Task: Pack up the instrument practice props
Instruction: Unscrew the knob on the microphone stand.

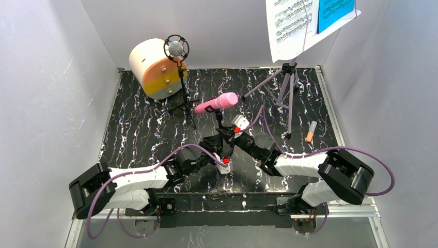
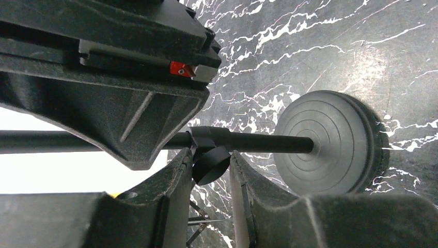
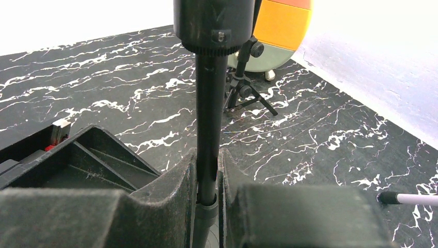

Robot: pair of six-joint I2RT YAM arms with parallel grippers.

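The pink toy microphone point(image 1: 217, 102) sits tilted on top of a thin black stand at the mat's middle. My right gripper point(image 1: 227, 136) point(image 3: 207, 175) is shut on that stand's upright pole point(image 3: 209, 113). My left gripper point(image 1: 219, 148) point(image 2: 209, 170) comes in from the left, its fingers pressed against both sides of the stand's clamp knob point(image 2: 210, 164), beside the round black base point(image 2: 323, 142). The silver-headed microphone point(image 1: 176, 49) stands on its black tripod point(image 1: 183, 103) at the back left. The lilac music rack's tripod legs point(image 1: 286, 88) stand at the back right, carrying a white page point(image 1: 289, 26) and a blue page point(image 1: 335, 11).
A cream cylinder box point(image 1: 152, 67) point(image 3: 281, 26) with an orange and grey face lies at the back left, right behind the silver-headed microphone's tripod. A small orange-tipped marker point(image 1: 311, 132) point(image 3: 408, 199) lies on the black marbled mat point(image 1: 134, 134) at the right. White walls enclose the mat.
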